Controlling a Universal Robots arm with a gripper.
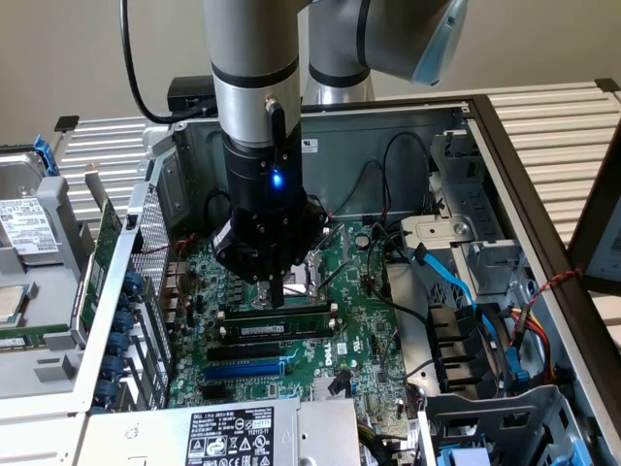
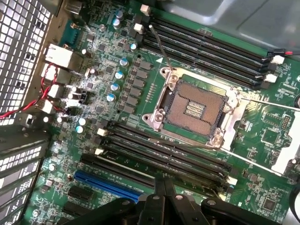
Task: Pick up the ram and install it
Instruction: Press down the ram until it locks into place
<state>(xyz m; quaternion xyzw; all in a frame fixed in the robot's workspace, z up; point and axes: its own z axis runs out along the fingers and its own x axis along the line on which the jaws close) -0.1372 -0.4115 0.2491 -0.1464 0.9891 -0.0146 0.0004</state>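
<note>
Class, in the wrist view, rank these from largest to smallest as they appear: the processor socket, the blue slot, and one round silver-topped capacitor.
1. Processor socket, widest area.
2. Blue slot, long but narrow; part of it is hidden behind the gripper, so its rank against the socket is unsure.
3. Capacitor, clearly the smallest.

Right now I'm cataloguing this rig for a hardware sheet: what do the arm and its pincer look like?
The arm is a silver-grey metal tube with a pale blue cap at one joint and a black ring band. Below sits a black cylindrical wrist unit with a lit blue light. A black cable loops beside it. The pincer is black, with narrow fingers on hinged links.
</note>
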